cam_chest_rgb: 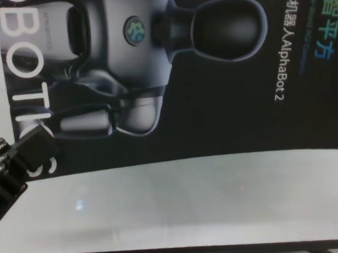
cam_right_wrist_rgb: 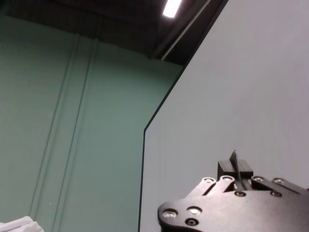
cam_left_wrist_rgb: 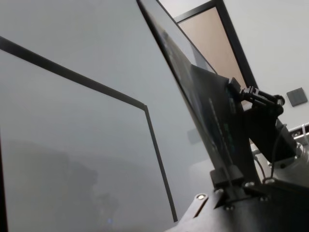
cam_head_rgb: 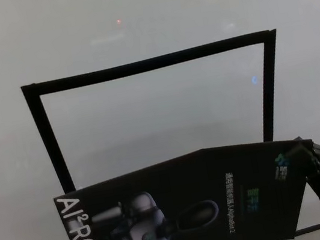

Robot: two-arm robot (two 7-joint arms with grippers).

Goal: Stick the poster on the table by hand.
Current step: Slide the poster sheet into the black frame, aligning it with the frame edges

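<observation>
The large glossy black poster point(cam_head_rgb: 221, 201), printed with a grey-white humanoid robot and white "ROBOTICS" lettering, is held tilted above the glossy white table point(cam_head_rgb: 143, 13), near its front edge and not yet lying flat. A rectangular outline of black tape point(cam_head_rgb: 139, 66) marks the target area on the tabletop; the poster's upper edge overlaps only the near side of that outline.

The right black segmented gripper point(cam_head_rgb: 308, 151) grips the poster's far right corner, its fingers closed onto the sheet edge, as the right wrist view confirms at the pinch point(cam_right_wrist_rgb: 235, 166). The left black gripper point(cam_chest_rgb: 36, 140) meets the poster's near left corner at the "ROBOTICS" lettering, and the left wrist view shows the sheet edge point(cam_left_wrist_rgb: 227, 176) seated in the clamp, so it too appears closed on the poster.

Risks, as judged: the sheet bows between the two grips, so lowering it unevenly could trap a crease or bubble. A skewed descent would leave it misaligned with the tape outline. Thin-edge grips could slip, dropping one corner early.
</observation>
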